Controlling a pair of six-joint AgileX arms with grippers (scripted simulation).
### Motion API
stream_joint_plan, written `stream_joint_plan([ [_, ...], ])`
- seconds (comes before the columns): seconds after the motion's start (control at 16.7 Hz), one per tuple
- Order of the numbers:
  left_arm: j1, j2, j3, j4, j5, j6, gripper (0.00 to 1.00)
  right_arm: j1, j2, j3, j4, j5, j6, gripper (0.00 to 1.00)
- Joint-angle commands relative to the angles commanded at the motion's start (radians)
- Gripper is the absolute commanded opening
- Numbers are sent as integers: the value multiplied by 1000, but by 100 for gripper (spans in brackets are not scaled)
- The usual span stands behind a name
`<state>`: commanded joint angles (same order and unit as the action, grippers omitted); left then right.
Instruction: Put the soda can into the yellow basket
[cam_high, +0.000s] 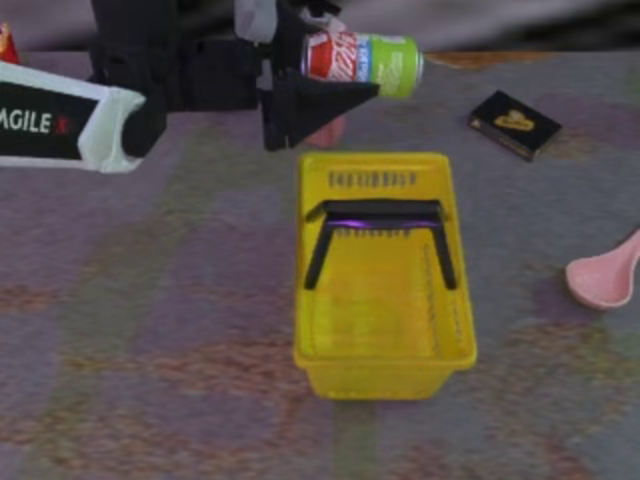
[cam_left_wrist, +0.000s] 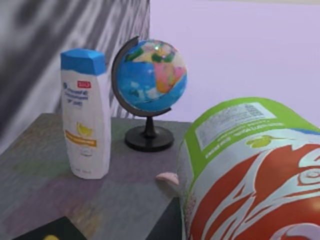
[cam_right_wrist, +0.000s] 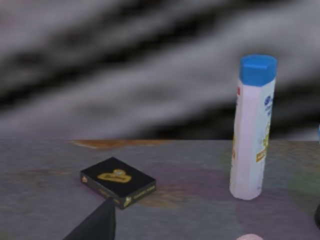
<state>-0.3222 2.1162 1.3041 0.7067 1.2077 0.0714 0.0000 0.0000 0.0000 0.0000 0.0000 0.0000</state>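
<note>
The basket (cam_high: 385, 330) sits in the lower middle of the top view, long side running up the frame, its black handles (cam_high: 378, 225) folded across the upper half. Nothing lies inside it, so the drop is still to come.

Just above its upper rim, in the upper middle of the frame, the left gripper (cam_high: 318, 75) holds the can (cam_high: 362, 57) clamped between its fingers, lying on its side with the green end pointing toward the frame's right. The can looks lifted clear of the table and stands beyond the basket's far edge rather than over the opening. In the left wrist view the can (cam_left_wrist: 250, 175) fills the lower right, red and green label close to the lens. So, as I judge it, the pick is done; carrying the can over the basket and letting go is what's left.

Farther off, a black box (cam_high: 514, 123) lies at upper right and a pink spoon (cam_high: 605, 275) at the right edge. The right arm is out of the top view; whether its fingers are spread, I cannot tell.
</note>
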Motion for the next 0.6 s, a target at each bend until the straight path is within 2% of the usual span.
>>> stream_joint_plan([
  [0.18, -6, -30, -41, 72, 56, -26, 0, 0, 0, 0, 0, 0, 0, 100],
  [0.6, 0, -11, -42, 90, 58, -25, 0, 0, 0, 0, 0, 0, 0, 100],
])
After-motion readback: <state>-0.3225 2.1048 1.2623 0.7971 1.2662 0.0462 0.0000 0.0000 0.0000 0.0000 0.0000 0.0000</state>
